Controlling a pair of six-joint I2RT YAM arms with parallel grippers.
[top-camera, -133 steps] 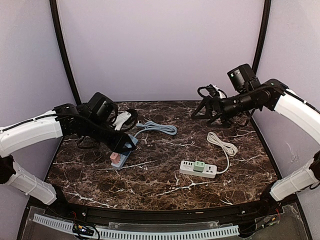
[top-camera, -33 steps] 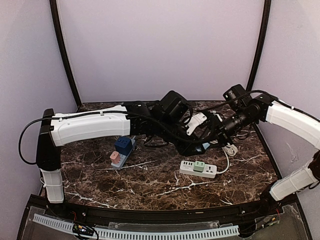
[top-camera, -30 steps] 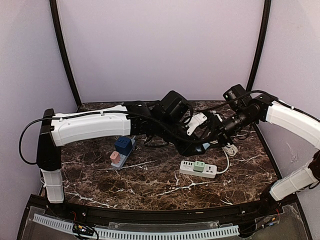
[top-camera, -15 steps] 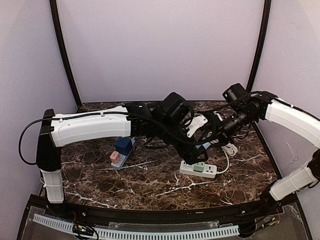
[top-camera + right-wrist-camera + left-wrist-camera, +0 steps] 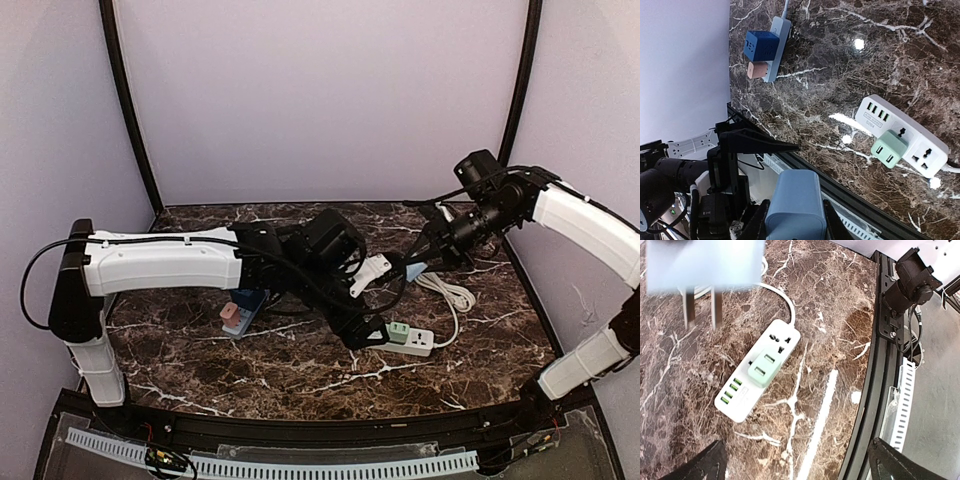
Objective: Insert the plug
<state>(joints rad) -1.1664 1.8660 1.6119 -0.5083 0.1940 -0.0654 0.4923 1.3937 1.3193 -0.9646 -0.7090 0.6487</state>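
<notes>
The plug (image 5: 792, 205) is pale blue, the power strip (image 5: 785, 340) white, its adapter (image 5: 764, 367) mint-green, the table (image 5: 285, 362) veined brown.

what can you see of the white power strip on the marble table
The white plastic rectangular power strip lies flat on the dark marble table. One end carries four green USB ports; a mint-green cube adapter with two ports sits plugged in mid-strip; the universal socket beside it is free. A white cord leaves the other end.

Bright even light, glare on table (image 5: 850, 65) — plug (image 5: 705, 265) blurred
</notes>
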